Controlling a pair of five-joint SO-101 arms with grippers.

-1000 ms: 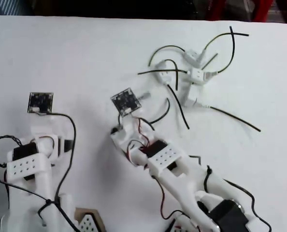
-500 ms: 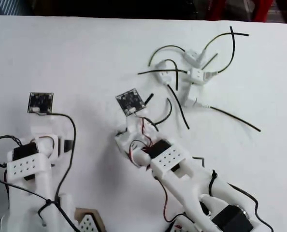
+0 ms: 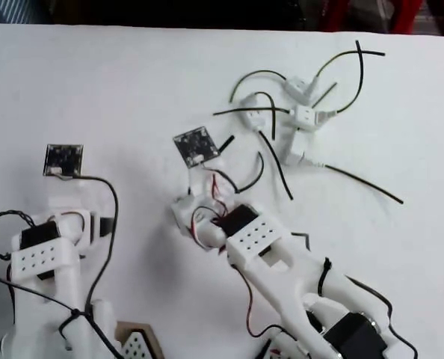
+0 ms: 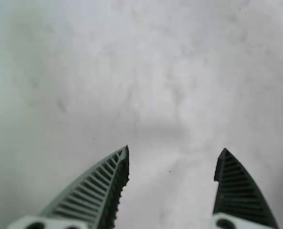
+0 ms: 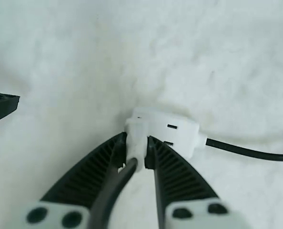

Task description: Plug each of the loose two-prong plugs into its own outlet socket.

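against socket (image 5: pixel 174 131), right pincer (image 5: pixel 136 139) clamps plug (image 5: pixel 136 150); left pincer (image 4: pixel 175 149) agape.

Place: you're working at a robotics lab bench.
Surface: a plain white table (image 3: pixel 117 82) spreads under and ahead of the left gripper's fingers (image 4: pixel 101 188).
Arms: two white printed arms, the left arm (image 3: pixel 46 258) and the right arm (image 3: pixel 282 269), stand side by side.
Wiring: bare red and black leads (image 3: pixel 211 206) loop just behind the right gripper's fingers (image 5: pixel 179 171).
Boards: an uncased camera board (image 3: pixel 63 158) sits over the left fingers, and another (image 3: pixel 196 146) over the right.
Backdrop: far beyond the fingers you get a dark room and a red frame (image 3: pixel 409 15).
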